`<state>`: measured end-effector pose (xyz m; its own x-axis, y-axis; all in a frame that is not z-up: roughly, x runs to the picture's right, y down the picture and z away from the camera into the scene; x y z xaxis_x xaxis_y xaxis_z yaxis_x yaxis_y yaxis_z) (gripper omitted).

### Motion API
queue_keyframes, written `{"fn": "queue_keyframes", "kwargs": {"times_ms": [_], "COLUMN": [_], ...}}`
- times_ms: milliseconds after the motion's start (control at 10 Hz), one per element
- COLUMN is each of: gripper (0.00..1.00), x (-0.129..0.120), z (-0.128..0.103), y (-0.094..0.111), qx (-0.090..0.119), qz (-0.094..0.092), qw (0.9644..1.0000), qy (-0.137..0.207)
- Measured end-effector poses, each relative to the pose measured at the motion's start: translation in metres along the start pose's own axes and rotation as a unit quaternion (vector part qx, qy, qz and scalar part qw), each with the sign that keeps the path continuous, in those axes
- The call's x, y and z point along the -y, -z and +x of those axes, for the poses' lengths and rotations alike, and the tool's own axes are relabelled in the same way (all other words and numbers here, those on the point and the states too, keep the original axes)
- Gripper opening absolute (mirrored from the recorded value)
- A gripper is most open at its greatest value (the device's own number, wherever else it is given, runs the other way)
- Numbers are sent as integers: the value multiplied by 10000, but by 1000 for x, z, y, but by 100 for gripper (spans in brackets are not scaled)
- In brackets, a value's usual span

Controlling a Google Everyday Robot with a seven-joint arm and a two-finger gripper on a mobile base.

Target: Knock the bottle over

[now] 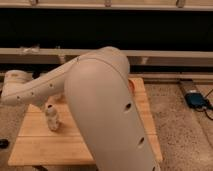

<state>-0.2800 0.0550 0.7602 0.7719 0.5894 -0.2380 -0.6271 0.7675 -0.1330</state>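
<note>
The bottle (52, 118), small and whitish with a pale cap, stands upright on the left part of the wooden table (45, 145). My big white arm (102, 110) fills the middle of the view. Its forearm reaches left above the bottle to a rounded joint (16, 87) near the left edge. The gripper does not show; it is beyond that joint or hidden by the arm. No cup shows.
A small orange thing (132, 84) peeks out behind the arm at the table's far right. A blue device (196, 100) with a cable lies on the speckled floor to the right. A long dark shelf unit (150, 35) runs along the back.
</note>
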Motion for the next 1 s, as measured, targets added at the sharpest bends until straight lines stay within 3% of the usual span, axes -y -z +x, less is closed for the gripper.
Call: {"fn": "queue_keyframes", "kwargs": {"times_ms": [500,800,1000], "gripper": [80,80,80], "x": [51,68,64], "z": [5,10,8], "y": [-9,-8,-7], "qx": [-165,-180,-162], "qz": [-51,-199,-219], "qw": [9991,9980,9981], "qy": [-397,-576,-552]}}
